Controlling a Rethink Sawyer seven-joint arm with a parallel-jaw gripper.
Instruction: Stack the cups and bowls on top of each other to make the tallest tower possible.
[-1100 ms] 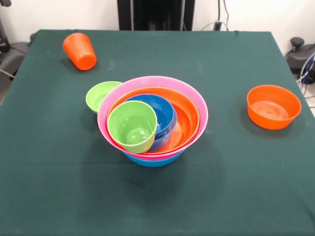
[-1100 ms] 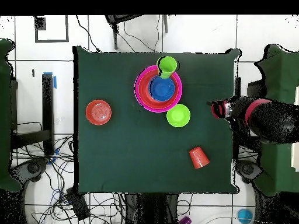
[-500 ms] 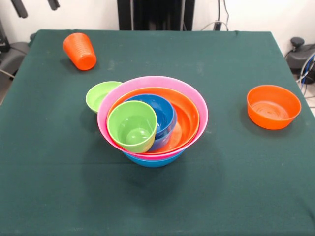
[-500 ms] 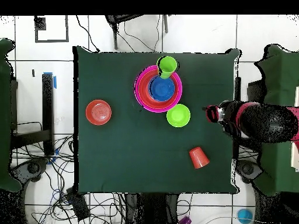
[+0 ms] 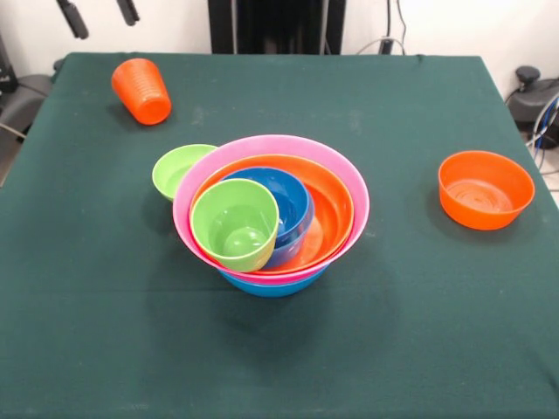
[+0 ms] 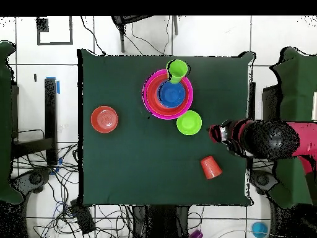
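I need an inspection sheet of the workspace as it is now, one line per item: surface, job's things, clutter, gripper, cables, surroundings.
Surface: table under a dark green cloth.
Job's things: tower near the middle, with a blue bowl at the bottom, then pink, orange and a smaller blue one; green cup tilted on its near rim. Small green bowl beside the tower. Orange cup lying on its side at a far corner. Orange bowl alone and upright.
Clutter: nothing seen.
Gripper: gripper open, empty, above the orange cup's corner.
Cables: cables loose on the floor.
Surroundings: tiled floor.
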